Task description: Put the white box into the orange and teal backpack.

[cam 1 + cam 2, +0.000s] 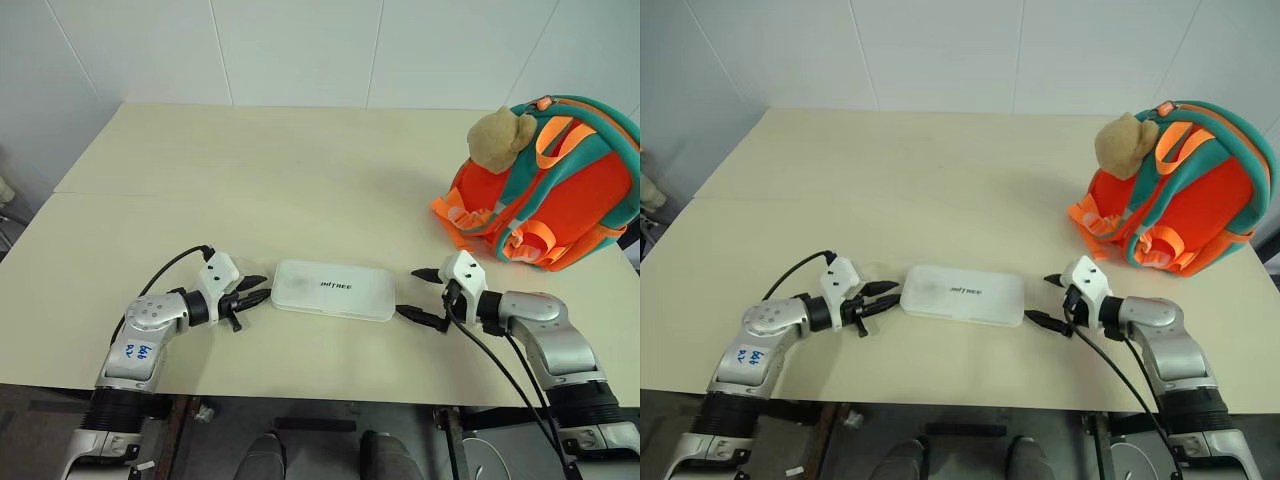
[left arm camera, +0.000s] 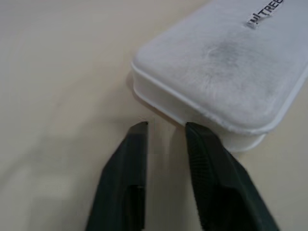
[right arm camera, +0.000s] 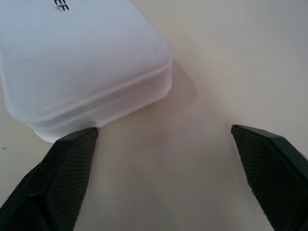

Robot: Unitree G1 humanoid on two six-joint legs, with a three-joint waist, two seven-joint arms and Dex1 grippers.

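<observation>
White box (image 1: 334, 289): flat on worktop (image 1: 300, 180), lower centre, long axis left-right between both grippers. Left gripper (image 1: 256, 289) part-open at its left end; right gripper (image 1: 415, 293) wide open, empty. Orange and teal backpack (image 1: 560, 190): upper right, nearer the right arm.

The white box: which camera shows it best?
The left eye view: the whole white box lies flat on the table with its lettering readable. The right eye view shows it much the same. Each wrist view catches just one end, close up.
</observation>
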